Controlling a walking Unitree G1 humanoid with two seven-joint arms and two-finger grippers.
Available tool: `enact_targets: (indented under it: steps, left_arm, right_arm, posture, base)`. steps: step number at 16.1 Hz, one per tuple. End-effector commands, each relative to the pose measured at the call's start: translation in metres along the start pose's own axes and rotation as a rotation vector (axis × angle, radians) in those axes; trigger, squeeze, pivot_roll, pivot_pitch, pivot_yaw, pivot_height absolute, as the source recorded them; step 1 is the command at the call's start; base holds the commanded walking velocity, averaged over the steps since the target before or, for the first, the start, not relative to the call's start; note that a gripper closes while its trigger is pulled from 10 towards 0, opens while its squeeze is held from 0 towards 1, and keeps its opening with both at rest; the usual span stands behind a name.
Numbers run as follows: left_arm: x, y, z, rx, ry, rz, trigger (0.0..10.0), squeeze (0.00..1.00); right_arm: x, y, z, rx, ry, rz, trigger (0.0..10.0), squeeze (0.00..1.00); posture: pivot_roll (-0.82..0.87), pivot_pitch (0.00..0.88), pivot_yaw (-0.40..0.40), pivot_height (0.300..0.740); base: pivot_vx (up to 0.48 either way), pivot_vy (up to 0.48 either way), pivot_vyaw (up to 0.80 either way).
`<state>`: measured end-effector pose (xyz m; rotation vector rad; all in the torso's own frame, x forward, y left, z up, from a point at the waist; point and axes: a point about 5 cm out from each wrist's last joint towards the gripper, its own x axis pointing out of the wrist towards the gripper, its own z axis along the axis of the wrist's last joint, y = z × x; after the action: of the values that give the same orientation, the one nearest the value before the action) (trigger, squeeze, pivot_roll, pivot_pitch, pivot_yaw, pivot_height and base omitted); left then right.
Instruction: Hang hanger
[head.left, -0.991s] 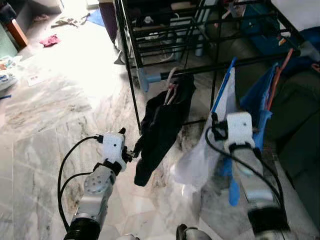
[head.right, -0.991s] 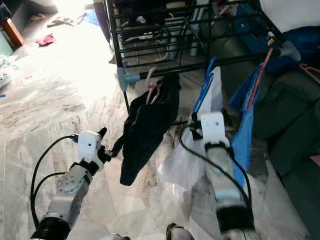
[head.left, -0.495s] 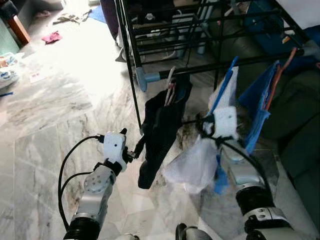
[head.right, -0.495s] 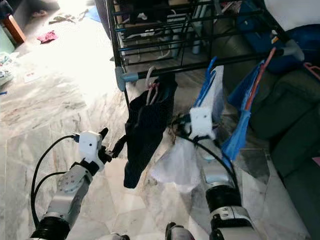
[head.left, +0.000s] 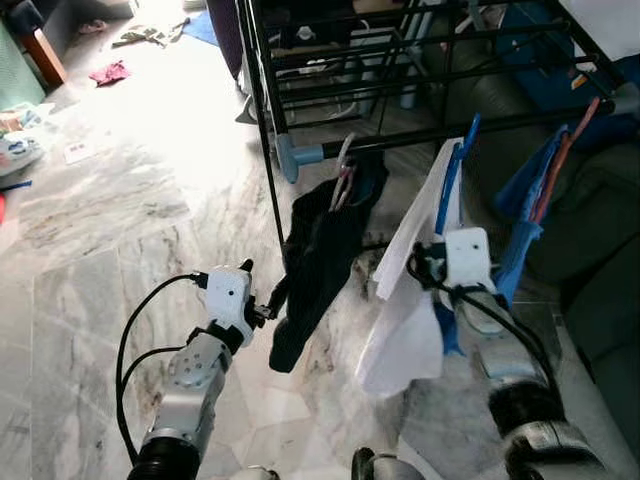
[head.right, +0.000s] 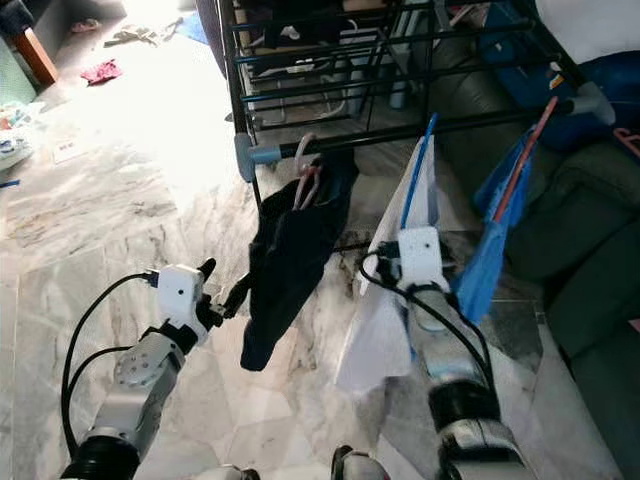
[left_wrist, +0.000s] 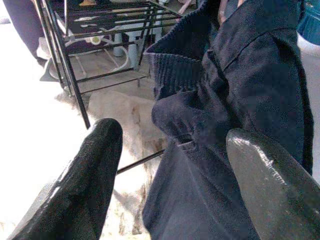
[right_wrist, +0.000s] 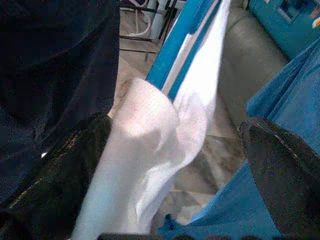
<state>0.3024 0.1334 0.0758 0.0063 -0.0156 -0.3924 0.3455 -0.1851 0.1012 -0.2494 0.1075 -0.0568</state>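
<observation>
A dark navy garment (head.left: 320, 260) hangs on a pink-and-white hanger (head.left: 343, 170) from the black rack's front rail (head.left: 400, 140). Beside it a white garment (head.left: 410, 310) hangs on a blue hanger (head.left: 452, 170), whose top reaches up to the same rail. My left gripper (head.left: 268, 308) is open at the dark garment's lower edge, and its fingers (left_wrist: 95, 165) stand apart with the cloth (left_wrist: 235, 100) just ahead. My right gripper (right_wrist: 175, 125) is open too, its fingers spread on either side of the white garment (right_wrist: 150, 150) without closing on it.
A blue garment (head.left: 525, 220) on an orange hanger (head.left: 560, 160) hangs further right. A dark sofa (head.left: 600, 250) stands on the right. The rack's upright leg (head.left: 265, 140) stands ahead of my left arm. Loose clothes (head.left: 108, 72) lie on the marble floor at the far left.
My right arm has moved down a little, and the white garment, bunched up before, now hangs long and flat. The left arm has stayed where it was.
</observation>
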Motion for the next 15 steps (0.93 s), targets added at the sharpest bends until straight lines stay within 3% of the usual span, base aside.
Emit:
enact_targets:
  steps: [1, 6, 11, 13, 14, 15]
  left_arm:
    - [-0.001, 0.001, -0.002, 0.002, 0.013, 0.001, 10.0, 0.00]
    - [0.006, -0.003, 0.000, 0.002, 0.015, -0.024, 10.0, 0.00]
    - [0.004, -0.005, -0.002, -0.004, 0.015, -0.017, 10.0, 0.00]
    - [0.003, -0.005, -0.002, -0.004, 0.016, -0.016, 10.0, 0.00]
    - [0.002, -0.004, -0.004, -0.006, 0.020, -0.006, 10.0, 0.00]
    - [0.001, -0.003, -0.005, -0.007, 0.022, -0.001, 10.0, 0.00]
  right_arm:
    - [-0.002, -0.011, -0.001, -0.003, 0.004, -0.034, 10.0, 0.00]
    - [0.013, -0.020, 0.020, 0.016, -0.013, -0.051, 10.0, 0.00]
    - [0.025, 0.002, 0.030, 0.037, 0.035, 0.021, 10.0, 0.00]
    - [0.026, 0.003, 0.030, 0.039, 0.045, 0.024, 10.0, 0.00]
    - [0.027, 0.011, 0.026, 0.051, 0.097, 0.032, 0.7, 0.00]
    - [0.026, 0.015, 0.023, 0.050, 0.120, 0.040, 0.0, 0.00]
  posture:
    - [0.03, 0.200, 0.035, 0.740]
    - [0.01, 0.195, 0.043, 0.740]
    - [0.04, 0.192, 0.027, 0.740]
    - [0.04, 0.192, 0.025, 0.740]
    - [0.05, 0.193, 0.016, 0.740]
    - [0.05, 0.194, 0.014, 0.740]
  base:
    - [0.000, 0.000, 0.00]
    - [0.000, 0.000, 0.00]
    - [0.000, 0.000, 0.00]
    - [0.000, 0.000, 0.00]
    - [0.000, 0.000, 0.00]
    - [0.000, 0.000, 0.00]
